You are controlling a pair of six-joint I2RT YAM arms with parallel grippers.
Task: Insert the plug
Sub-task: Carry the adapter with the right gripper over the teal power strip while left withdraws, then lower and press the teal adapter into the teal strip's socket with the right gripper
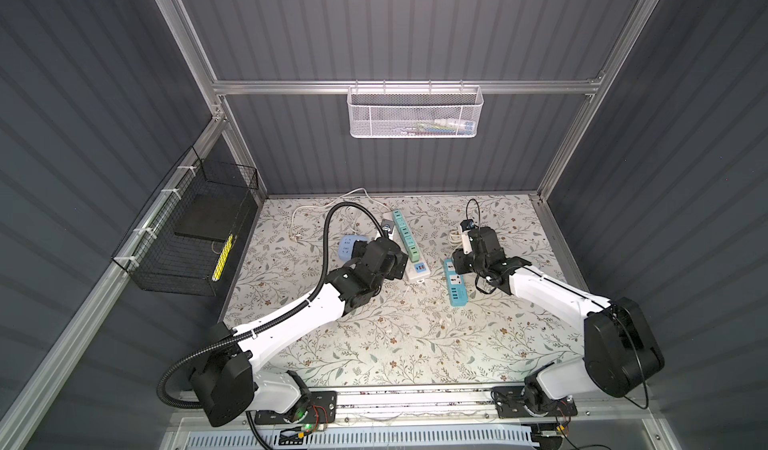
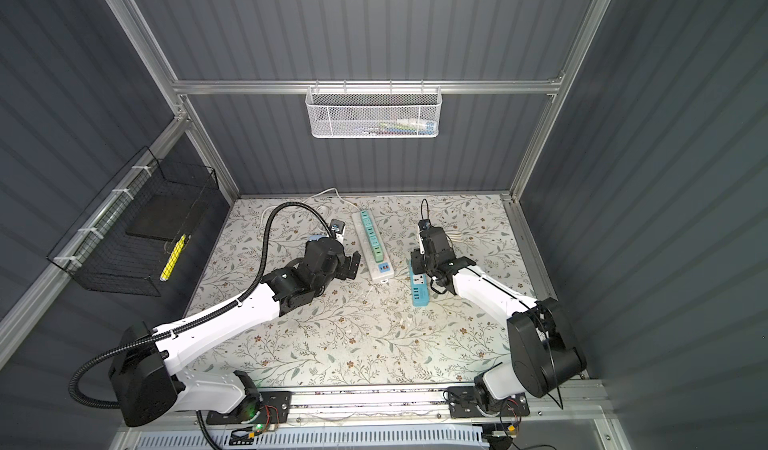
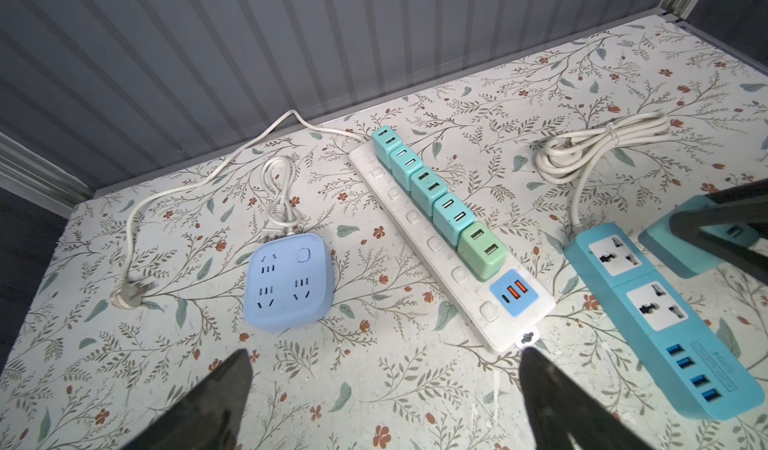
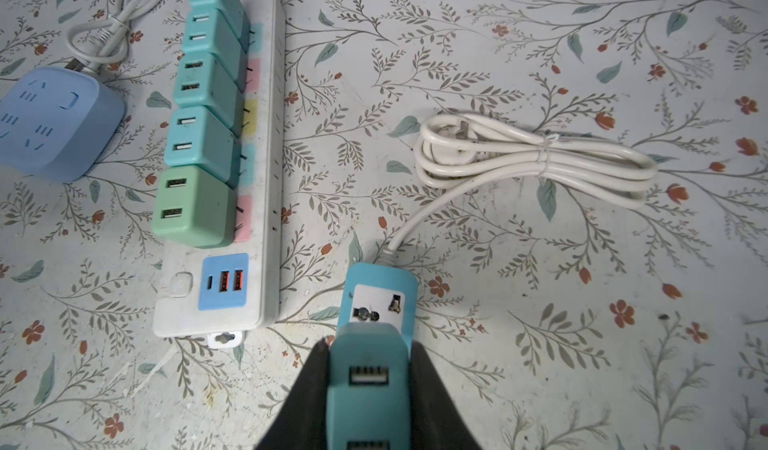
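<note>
My right gripper is shut on a teal plug, a block-shaped adapter with two USB ports on its face. The plug hangs just over the cord end of the blue power strip, by its first universal socket; whether they touch I cannot tell. In the left wrist view the same plug shows beside the blue strip, between black fingers. In both top views the right gripper covers that end of the strip. My left gripper is open and empty, well above the table near the white strip's end.
A long white power strip holds several teal and green adapters in a row. A light blue square socket block lies left of it. A tied white cord coil lies behind the blue strip. Wire baskets hang on the walls.
</note>
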